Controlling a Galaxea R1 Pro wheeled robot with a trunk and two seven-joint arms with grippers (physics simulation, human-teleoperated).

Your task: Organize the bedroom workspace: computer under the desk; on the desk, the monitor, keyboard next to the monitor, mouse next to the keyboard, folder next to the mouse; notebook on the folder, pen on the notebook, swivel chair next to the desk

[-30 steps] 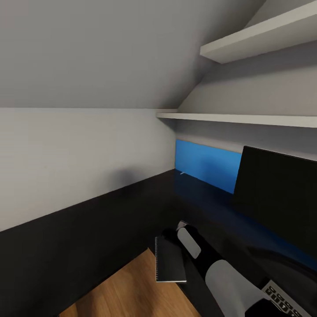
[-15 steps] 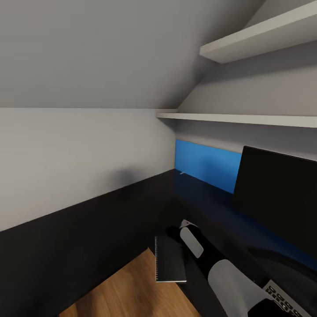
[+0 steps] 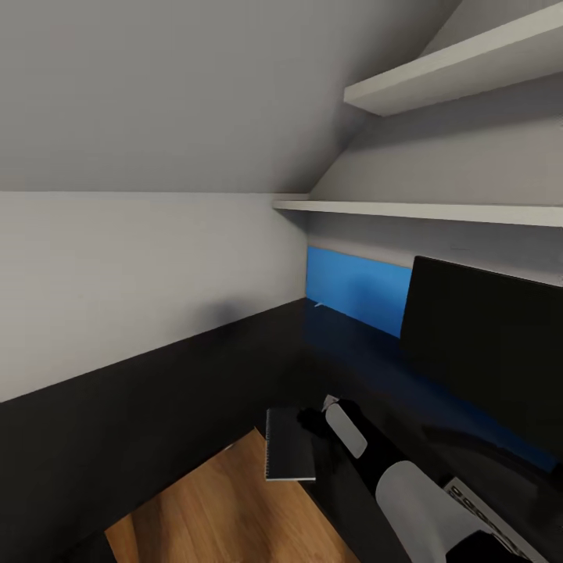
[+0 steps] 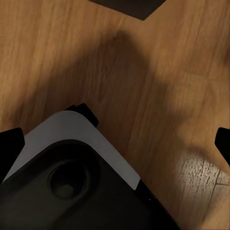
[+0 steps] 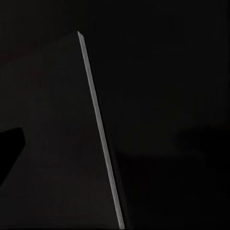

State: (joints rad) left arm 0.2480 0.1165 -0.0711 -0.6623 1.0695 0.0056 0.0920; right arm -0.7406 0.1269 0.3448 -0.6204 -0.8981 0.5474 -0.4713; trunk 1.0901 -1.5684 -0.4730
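Right gripper (image 3: 313,422) is open and empty by the notebook's edge, above the desk (image 3: 195,375); monitor (image 3: 485,344) beyond. Left gripper is open and empty.

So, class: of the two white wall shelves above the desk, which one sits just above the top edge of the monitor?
The lower shelf, directly above the monitor; the upper shelf is mounted much higher, near the sloped ceiling.

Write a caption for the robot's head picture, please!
Right gripper open by the notebook at the black desk's edge, beside the monitor.
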